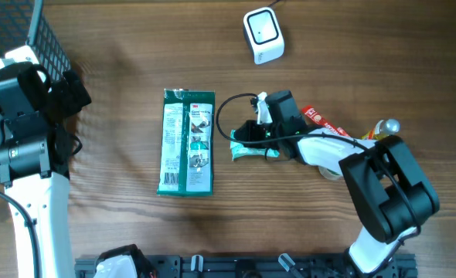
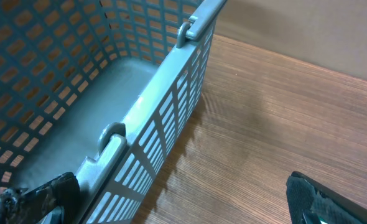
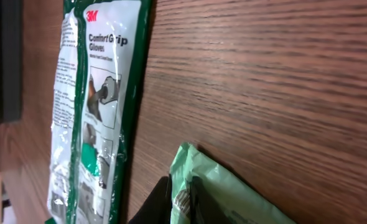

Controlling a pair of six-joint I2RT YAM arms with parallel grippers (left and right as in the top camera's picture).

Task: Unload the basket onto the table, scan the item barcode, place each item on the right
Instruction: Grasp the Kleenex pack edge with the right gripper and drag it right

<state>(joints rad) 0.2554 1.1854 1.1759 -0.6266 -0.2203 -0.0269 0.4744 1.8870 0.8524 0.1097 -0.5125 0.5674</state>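
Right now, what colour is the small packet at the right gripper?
Light green packet, clearest in the right wrist view.

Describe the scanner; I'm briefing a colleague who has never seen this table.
Find the long green-and-white glove pack lying in the middle of the wooden table, then look up and right in the overhead view. The scanner sits there alone on bare wood. It is the only white, rounded box, with a dark-outlined square on top, unlike the flat glove pack.
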